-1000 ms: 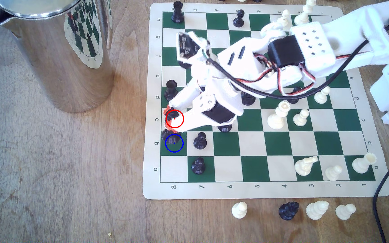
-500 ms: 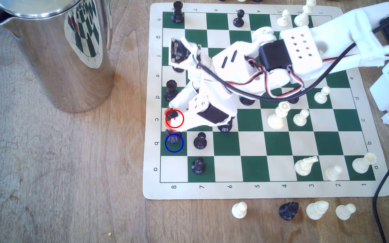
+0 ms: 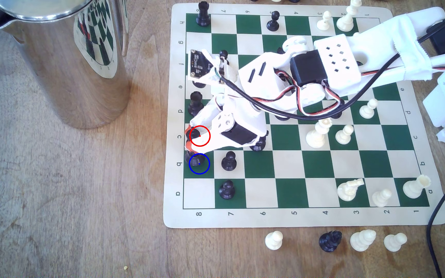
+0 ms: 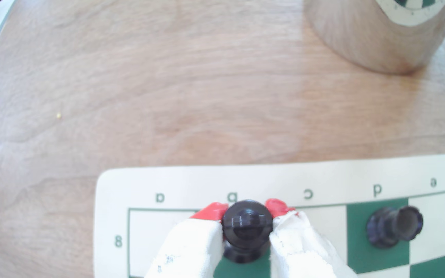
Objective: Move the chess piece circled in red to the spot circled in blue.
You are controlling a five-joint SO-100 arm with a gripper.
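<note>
At the exterior view's left, a polished steel jug (image 3: 63,61) stands on the wooden surface (image 3: 69,200), well apart from the chess mat (image 3: 304,217). At the mat's left edge, the gripper (image 3: 190,139) has its red-tipped jaws clamped on the head of the tall black chess piece (image 3: 195,156); the piece's head lies inside the red circle (image 3: 199,135), while its base sits lower, within the blue circle (image 3: 199,163) on the dark green square of row b. The wrist view shows the same piece (image 4: 246,227) from above, pinched on both sides by the cloth-wrapped fingers (image 4: 189,248), over a green square at the mat's border; whether its base touches the mat cannot be told. Just beside it, toward the exterior view's right, stands a black pawn (image 3: 229,161). Further right stand several cream pieces, among them a tall one (image 3: 319,133).
</note>
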